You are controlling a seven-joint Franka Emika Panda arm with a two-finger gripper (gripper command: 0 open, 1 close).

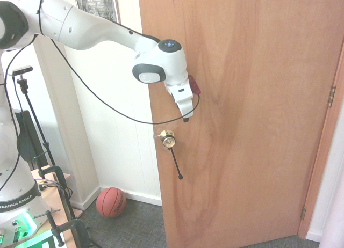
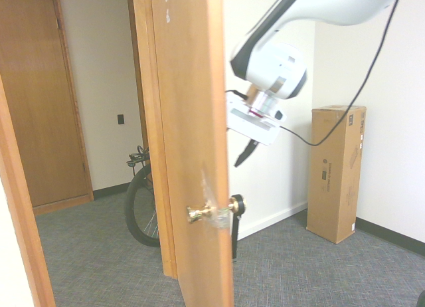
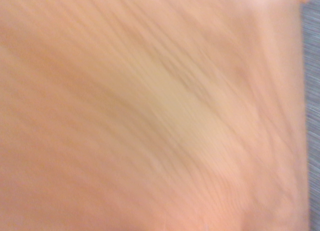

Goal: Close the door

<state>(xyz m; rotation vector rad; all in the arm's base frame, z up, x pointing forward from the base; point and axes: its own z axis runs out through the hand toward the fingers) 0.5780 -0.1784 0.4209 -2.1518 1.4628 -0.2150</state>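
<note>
The light-brown wood-grain door stands ajar; the second exterior view shows it edge-on. A small brass knob sits near its free edge, with a thin black rod hanging down from it. Metal hinges hold the door at the right. My gripper hovers just above the knob, close against the door face, its fingers together and holding nothing. Seen from the other side, the gripper is beside the door's edge, above the knob. Blurred wood grain fills the wrist view.
A basketball lies on the carpet by the white panelled wall. A tall cardboard box stands against the far wall. A bicycle wheel shows behind the door. Another wooden door is shut at the left.
</note>
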